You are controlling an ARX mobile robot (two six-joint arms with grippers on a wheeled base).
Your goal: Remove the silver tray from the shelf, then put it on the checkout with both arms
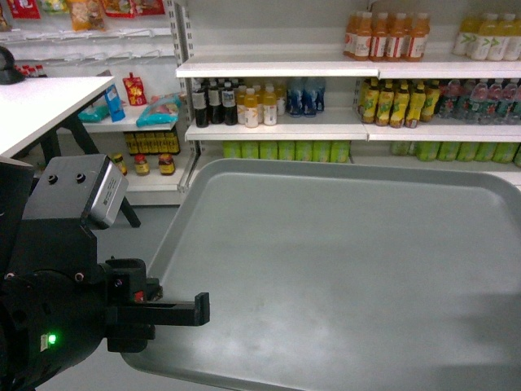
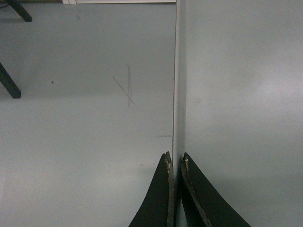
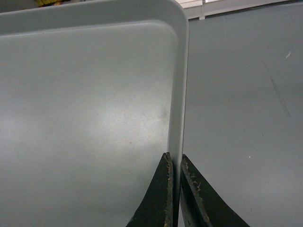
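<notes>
Both jaws pinch the silver tray [image 1: 350,269] rim, the left gripper [image 2: 175,163] and right gripper [image 3: 174,161] on opposite edges; keep them level while you carry it to the table [image 1: 37,106]

The tray [image 1: 342,277] fills the lower right and centre of the head view, off any surface, above the floor [image 2: 85,94]. The left gripper [image 1: 167,309] sits at lower left, on the tray's left rim. Behind the tray, shelves [image 1: 277,69] with bottles [image 1: 244,104] span the top of the frame. The checkout [image 1: 41,102] lies at upper left.

In the right wrist view the right gripper [image 3: 174,189] straddles the tray's right rim at bottom centre.
</notes>
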